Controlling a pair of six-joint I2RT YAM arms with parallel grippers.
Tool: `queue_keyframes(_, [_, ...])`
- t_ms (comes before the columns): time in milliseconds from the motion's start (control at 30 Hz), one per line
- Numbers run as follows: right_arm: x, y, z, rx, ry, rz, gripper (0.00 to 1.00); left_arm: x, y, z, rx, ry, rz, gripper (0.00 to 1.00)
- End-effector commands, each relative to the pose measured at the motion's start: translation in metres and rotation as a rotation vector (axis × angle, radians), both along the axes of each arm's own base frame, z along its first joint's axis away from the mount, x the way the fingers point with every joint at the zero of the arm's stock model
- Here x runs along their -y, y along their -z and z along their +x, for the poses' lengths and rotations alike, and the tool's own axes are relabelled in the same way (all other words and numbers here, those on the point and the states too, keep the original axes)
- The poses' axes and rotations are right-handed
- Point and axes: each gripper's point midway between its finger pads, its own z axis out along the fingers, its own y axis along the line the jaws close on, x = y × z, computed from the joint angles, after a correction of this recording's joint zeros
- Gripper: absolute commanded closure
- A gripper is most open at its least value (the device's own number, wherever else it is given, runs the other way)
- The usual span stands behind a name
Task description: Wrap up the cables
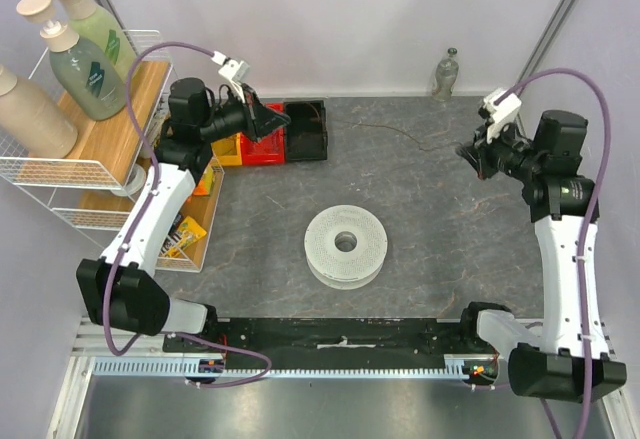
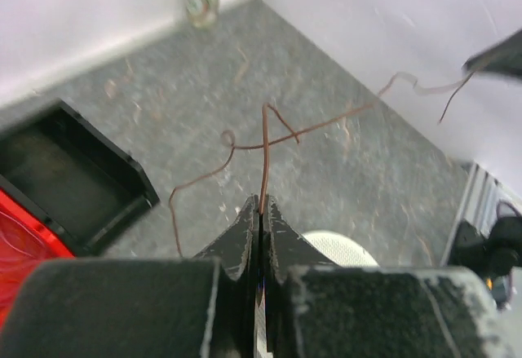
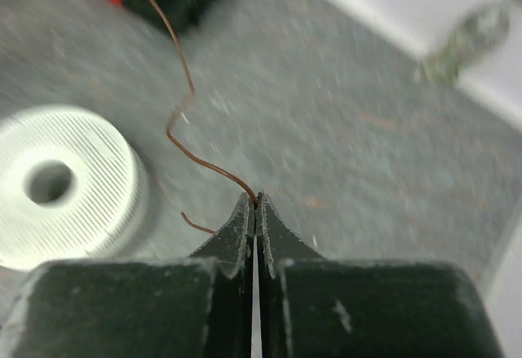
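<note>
The cable is a very thin dark brown wire, kinked and looping above the grey table. My left gripper is shut on one end of it, raised near the black bin; it also shows in the top view. My right gripper is shut on the other end of the wire, raised at the right of the table. A faint stretch of cable spans between them. The white round spool lies flat mid-table, bare, below both grippers; it also shows in the right wrist view.
Red and yellow bins stand beside the black bin. A white wire rack with pump bottles stands at the far left. A small bottle stands at the back wall. The black rail runs along the near edge.
</note>
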Motion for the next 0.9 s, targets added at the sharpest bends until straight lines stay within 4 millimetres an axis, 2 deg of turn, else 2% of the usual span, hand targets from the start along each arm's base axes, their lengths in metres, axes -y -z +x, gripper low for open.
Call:
queue_keyframes(0, [0.067,0.102,-0.006,-0.18,0.076,-0.349,1.0,-0.021,-0.084,0.014,0.214,-0.137,-0.083,0.98])
queue_keyframes(100, [0.113,0.151,-0.004,-0.281,0.133,-0.461,1.0,-0.031,-0.124,0.02,0.303,-0.183,-0.117,0.98])
queue_keyframes(233, [0.147,0.183,0.0,-0.371,0.172,-0.467,1.0,-0.039,-0.154,0.027,0.365,-0.23,-0.133,0.98])
queue_keyframes(467, [0.201,0.212,0.001,-0.444,0.232,-0.478,1.0,-0.052,-0.171,0.037,0.407,-0.297,-0.159,0.98])
queue_keyframes(667, [0.224,0.231,-0.007,-0.483,0.228,-0.497,1.0,-0.058,-0.181,0.043,0.455,-0.31,-0.144,0.98])
queue_keyframes(867, [0.245,0.248,-0.015,-0.527,0.237,-0.486,1.0,-0.06,-0.174,0.051,0.46,-0.297,-0.088,0.98])
